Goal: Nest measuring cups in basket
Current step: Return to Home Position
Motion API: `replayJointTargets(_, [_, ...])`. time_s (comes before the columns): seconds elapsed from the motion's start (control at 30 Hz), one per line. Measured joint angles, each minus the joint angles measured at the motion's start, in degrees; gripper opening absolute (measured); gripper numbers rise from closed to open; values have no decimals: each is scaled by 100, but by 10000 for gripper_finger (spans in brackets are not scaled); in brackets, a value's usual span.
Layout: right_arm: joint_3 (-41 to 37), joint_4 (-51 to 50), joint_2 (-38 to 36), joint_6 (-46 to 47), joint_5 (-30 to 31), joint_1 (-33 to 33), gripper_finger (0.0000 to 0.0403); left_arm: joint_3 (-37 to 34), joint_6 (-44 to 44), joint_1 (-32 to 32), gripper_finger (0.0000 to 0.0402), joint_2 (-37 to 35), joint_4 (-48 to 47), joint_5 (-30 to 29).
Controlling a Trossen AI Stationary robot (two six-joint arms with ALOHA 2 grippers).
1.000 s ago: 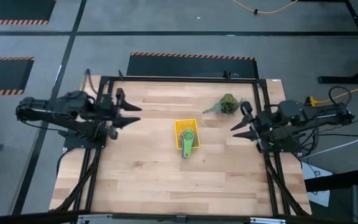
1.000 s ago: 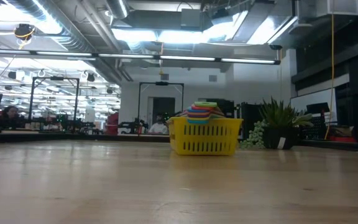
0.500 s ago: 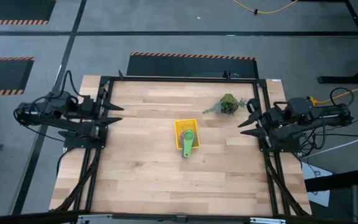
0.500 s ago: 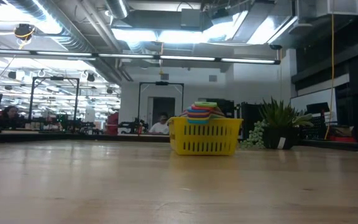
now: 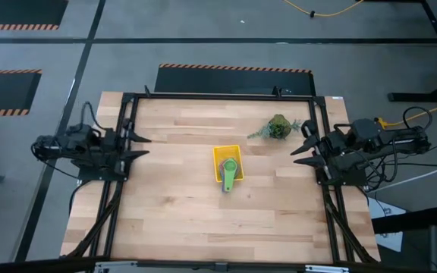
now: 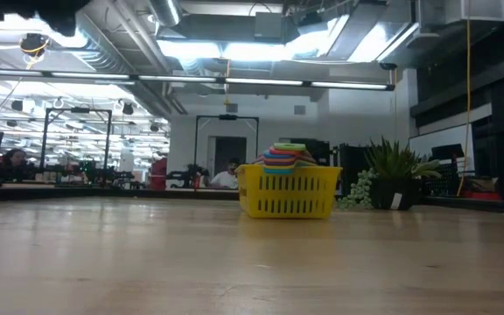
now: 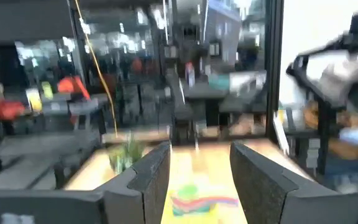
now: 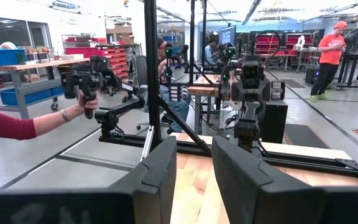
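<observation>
The yellow basket point(image 5: 220, 155) stands at the middle of the table, also seen as the basket point(image 6: 289, 194) in the low view. The measuring cups point(image 6: 285, 157) sit nested in it, rising above its rim, the green cup point(image 5: 230, 168) on top with its handle over the basket's near rim. My left gripper point(image 5: 146, 146) hangs open at the table's left edge, pointing level at the cups point(image 7: 197, 200) far off. My right gripper point(image 5: 298, 150) hangs open at the right edge. Neither has anything between its fingers.
A green plant sprig point(image 5: 278, 127) lies at the far right of the table, near my right gripper. Black frame rails point(image 5: 127, 114) run along the table's edges. Beyond the table, a person's arm point(image 8: 17, 121) holds a hand-held device.
My left gripper has drawn back from over the table to its left edge and sunk lower, staying open. My right gripper has pulled back a little toward the right edge. The basket and cups have kept still.
</observation>
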Motion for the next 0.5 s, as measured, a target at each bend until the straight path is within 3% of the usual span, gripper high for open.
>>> replayJointTargets(0.23, [0,-10,-2,15,2,0,108,-239,123,0,160,13,-125,80])
replayJointTargets(0.5, [0,-46,-2,7,2,0,108,-635,131,0,160,-8,510,144])
